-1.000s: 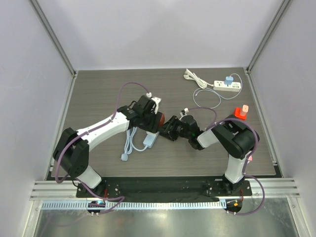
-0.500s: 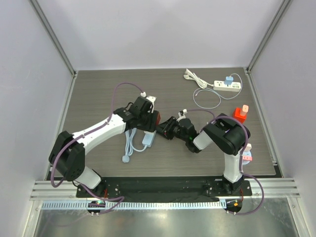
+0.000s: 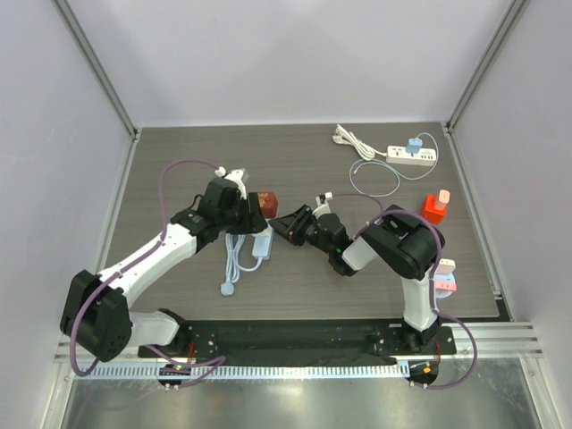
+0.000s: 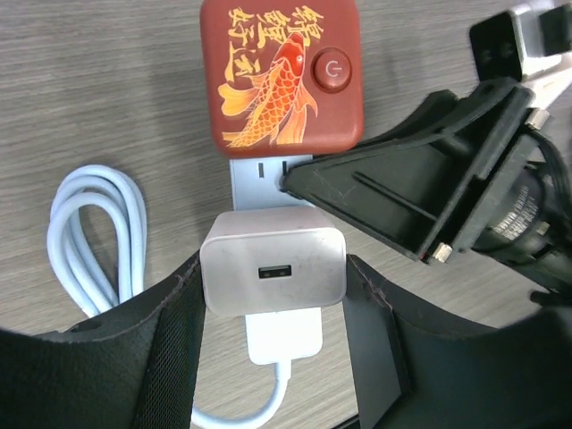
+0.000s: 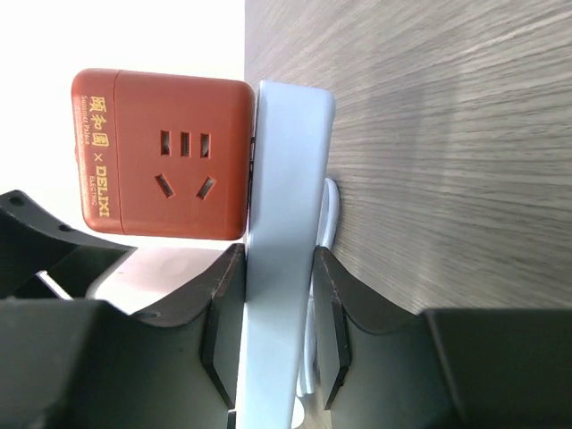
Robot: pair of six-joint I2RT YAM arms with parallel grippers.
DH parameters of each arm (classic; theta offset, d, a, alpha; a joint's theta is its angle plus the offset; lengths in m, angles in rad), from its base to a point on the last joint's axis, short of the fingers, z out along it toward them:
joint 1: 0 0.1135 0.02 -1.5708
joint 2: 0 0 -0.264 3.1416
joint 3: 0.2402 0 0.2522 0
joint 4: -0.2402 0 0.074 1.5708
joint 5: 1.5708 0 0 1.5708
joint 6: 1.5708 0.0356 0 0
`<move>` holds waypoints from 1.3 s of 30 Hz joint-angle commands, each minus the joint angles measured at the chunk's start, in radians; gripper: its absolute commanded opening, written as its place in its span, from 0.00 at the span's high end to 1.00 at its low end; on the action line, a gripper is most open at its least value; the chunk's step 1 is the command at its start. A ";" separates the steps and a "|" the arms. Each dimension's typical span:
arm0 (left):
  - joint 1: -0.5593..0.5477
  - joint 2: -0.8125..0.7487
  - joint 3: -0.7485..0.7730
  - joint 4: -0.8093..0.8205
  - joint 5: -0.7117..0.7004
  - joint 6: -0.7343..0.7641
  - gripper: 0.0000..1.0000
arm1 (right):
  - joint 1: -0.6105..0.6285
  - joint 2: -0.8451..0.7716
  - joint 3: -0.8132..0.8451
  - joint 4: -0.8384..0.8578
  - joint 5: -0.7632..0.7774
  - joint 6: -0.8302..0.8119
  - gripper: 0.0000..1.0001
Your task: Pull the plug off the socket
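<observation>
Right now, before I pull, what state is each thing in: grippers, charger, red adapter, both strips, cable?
left gripper: closed on the sides of the white charger.
right gripper: clamped on the edges of the white power strip.
white charger: looks seated in that strip, not yet pulled.
red adapter: plugged into the same strip.
cable: coiled, loose.
far power strip: blue plug inserted.

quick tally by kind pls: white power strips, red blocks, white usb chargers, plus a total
white power strips: 2, middle strip, far strip
red blocks: 2, koi cube, lone red block
white usb chargers: 1, charger
total: 5
not counted: pastel pieces at the right edge, too small to tell
</observation>
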 commanded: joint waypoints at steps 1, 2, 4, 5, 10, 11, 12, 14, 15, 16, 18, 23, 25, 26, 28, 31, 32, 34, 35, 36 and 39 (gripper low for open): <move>0.056 -0.140 -0.017 0.302 0.164 -0.031 1.00 | -0.025 0.094 -0.022 -0.131 0.034 -0.060 0.99; 0.066 -0.163 -0.034 0.326 0.198 -0.030 1.00 | -0.029 0.095 -0.017 -0.134 0.037 -0.060 0.99; 0.066 -0.180 -0.041 0.324 0.211 -0.025 1.00 | -0.025 0.064 0.003 -0.230 0.080 -0.105 0.99; 0.054 -0.185 -0.028 0.281 0.170 -0.013 1.00 | -0.007 0.037 0.015 -0.300 0.141 -0.144 0.99; -0.003 -0.142 0.166 -0.064 -0.061 0.059 1.00 | 0.017 -0.004 0.113 -0.500 0.189 -0.258 0.99; -0.004 -0.162 0.158 -0.058 -0.008 0.042 1.00 | 0.017 0.004 0.165 -0.535 0.163 -0.267 0.99; -0.006 -0.197 0.140 -0.058 0.006 0.032 1.00 | 0.017 0.009 0.187 -0.584 0.151 -0.276 0.96; -0.009 -0.239 0.115 -0.072 0.046 0.006 1.00 | 0.017 0.012 0.204 -0.588 0.122 -0.268 0.73; -0.009 -0.259 0.088 -0.080 0.066 -0.002 1.00 | 0.017 0.009 0.207 -0.589 0.108 -0.265 0.68; -0.009 -0.306 0.071 -0.090 0.094 -0.011 1.00 | 0.013 0.007 0.210 -0.591 0.109 -0.265 0.62; -0.010 -0.351 0.008 -0.089 0.193 -0.065 1.00 | 0.008 -0.005 0.211 -0.598 0.047 -0.268 0.41; -0.140 -0.444 -0.121 -0.016 0.220 -0.202 1.00 | -0.021 -0.092 0.190 -0.684 0.013 -0.345 0.11; -0.199 -0.438 -0.149 0.024 0.150 -0.231 1.00 | -0.038 -0.166 0.156 -0.727 0.001 -0.368 0.11; -0.246 -0.426 -0.149 0.032 0.130 -0.232 1.00 | -0.053 -0.198 0.146 -0.750 -0.001 -0.382 0.11; -0.286 -0.360 -0.126 0.040 0.082 -0.223 1.00 | -0.068 -0.294 0.110 -0.822 -0.003 -0.414 0.11; -0.364 -0.244 -0.074 0.058 0.037 -0.209 1.00 | -0.113 -0.397 0.061 -0.936 0.007 -0.463 0.11; -0.401 -0.208 -0.060 0.064 0.004 -0.206 1.00 | -0.127 -0.462 0.046 -0.960 0.007 -0.474 0.10; -0.431 -0.106 -0.017 0.090 -0.016 -0.200 1.00 | -0.183 -0.539 -0.008 -1.039 0.011 -0.497 0.10; -0.450 -0.069 -0.002 0.098 -0.026 -0.199 1.00 | -0.205 -0.619 -0.046 -1.063 0.014 -0.503 0.10; -0.457 -0.031 0.038 0.109 -0.021 -0.199 0.99 | -0.254 -0.660 -0.065 -1.112 0.016 -0.509 0.10; -0.471 0.149 0.133 0.120 0.059 -0.199 0.98 | -0.321 -0.816 -0.115 -1.233 0.028 -0.538 0.10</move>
